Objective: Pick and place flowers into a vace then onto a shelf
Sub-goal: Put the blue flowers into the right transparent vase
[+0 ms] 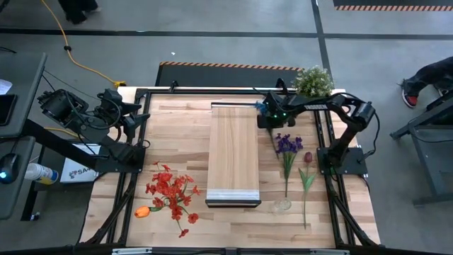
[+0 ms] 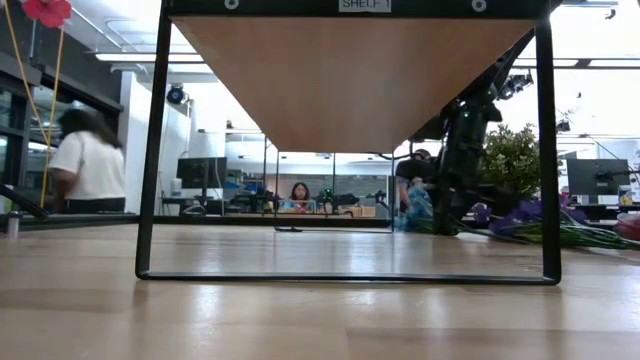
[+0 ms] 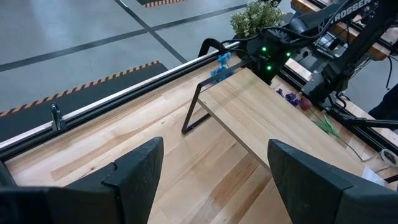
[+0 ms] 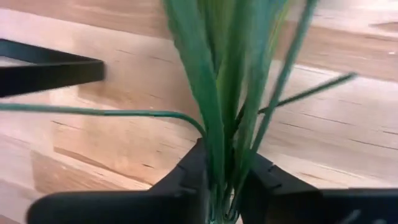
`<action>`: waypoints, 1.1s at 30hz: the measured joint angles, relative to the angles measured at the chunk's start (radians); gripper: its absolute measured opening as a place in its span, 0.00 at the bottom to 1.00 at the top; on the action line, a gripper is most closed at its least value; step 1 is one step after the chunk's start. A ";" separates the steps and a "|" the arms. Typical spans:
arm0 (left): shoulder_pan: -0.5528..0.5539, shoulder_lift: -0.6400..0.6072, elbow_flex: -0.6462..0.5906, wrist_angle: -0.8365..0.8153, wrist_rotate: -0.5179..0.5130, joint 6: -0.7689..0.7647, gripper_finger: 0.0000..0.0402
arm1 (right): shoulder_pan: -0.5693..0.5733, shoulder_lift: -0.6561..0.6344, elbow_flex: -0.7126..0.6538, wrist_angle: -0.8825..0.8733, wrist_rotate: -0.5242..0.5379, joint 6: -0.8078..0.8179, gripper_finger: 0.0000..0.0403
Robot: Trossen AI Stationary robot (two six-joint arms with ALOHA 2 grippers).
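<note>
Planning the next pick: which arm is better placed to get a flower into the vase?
Right. Its gripper is already closed on green stems beside the purple flowers, with the vase on the same side. The left gripper is open and empty, back at the table's far-left edge.

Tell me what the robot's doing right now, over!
Right gripper shut on green flower stems beside the shelf. Left gripper open, waiting at table's left edge. Vase empty; nothing blocking.

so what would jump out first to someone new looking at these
The raised wooden shelf in the middle of the table, with red flowers scattered on its left. Near its far right corner, the right hand is shut on green stems beside the purple flowers.
</note>
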 joint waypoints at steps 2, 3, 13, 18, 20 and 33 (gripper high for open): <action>0.000 0.000 0.000 0.000 0.000 0.000 0.80 | 0.001 0.001 0.000 0.017 -0.006 0.007 0.09; 0.000 0.000 0.000 0.000 0.000 0.000 0.80 | 0.001 0.001 -0.001 0.023 -0.006 0.010 0.07; 0.000 0.000 0.000 0.000 0.000 0.000 0.80 | -0.017 0.001 -0.001 0.049 -0.001 0.054 0.04; 0.000 0.000 0.000 0.000 0.000 0.000 0.80 | -0.039 0.001 -0.001 0.079 -0.008 0.063 0.03; 0.000 0.000 0.000 0.000 0.000 0.000 0.80 | -0.045 0.001 -0.001 0.096 -0.016 0.075 0.02; 0.000 0.000 0.000 0.000 0.000 -0.001 0.79 | -0.047 -0.001 0.001 0.100 -0.065 0.073 0.02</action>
